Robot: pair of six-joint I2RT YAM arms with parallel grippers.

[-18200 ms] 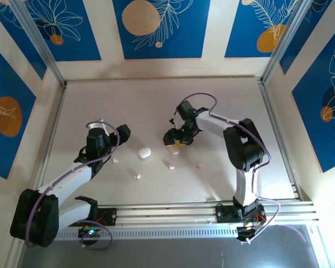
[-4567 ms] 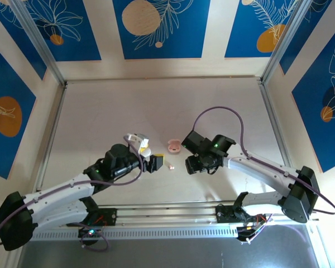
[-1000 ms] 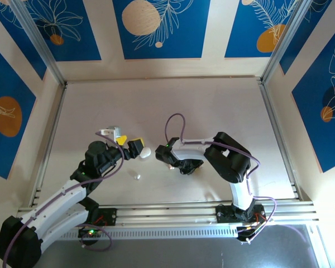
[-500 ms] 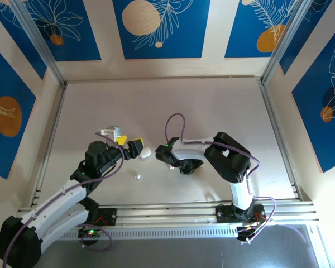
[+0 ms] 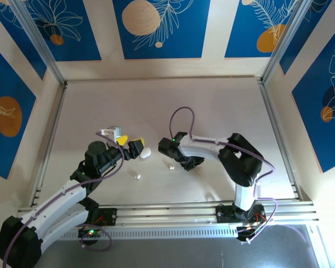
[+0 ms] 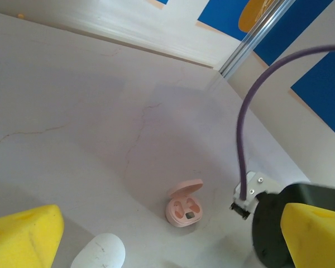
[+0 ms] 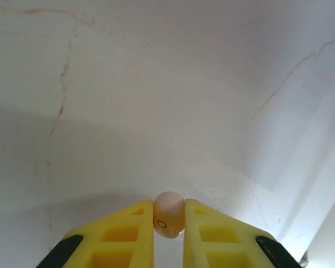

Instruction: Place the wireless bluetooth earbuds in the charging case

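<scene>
Hard to read first: in the right wrist view the pale pink earbud (image 7: 168, 213) showed only its rounded end. The rest sat down btwn the yellow fingers (image 7: 128, 230), so its long axis couldn't be fixed for sure. It looked to run along the fingers, round end pointing out past the tips. Couldn't tell if it touched the table (image 7: 156, 84). From above, the right gripper (image 5: 191, 163) was a dark lump, fingers too small to make out. It was pinched tight on that bud.

Left gripper (image 5: 129, 143) was spread wide, holding nothing, w/ the white case (image 5: 145, 152) just beside its tips. In the left wrist view the pink case (image 6: 184, 207) lay open, lid tilted up, and the white case was cut off by the bottom edge.

A white bud (image 5: 137, 176) lay loose nearer the arm bases. Another tiny bud (image 5: 171, 166), colour unclear, lay just left of the right gripper.
</scene>
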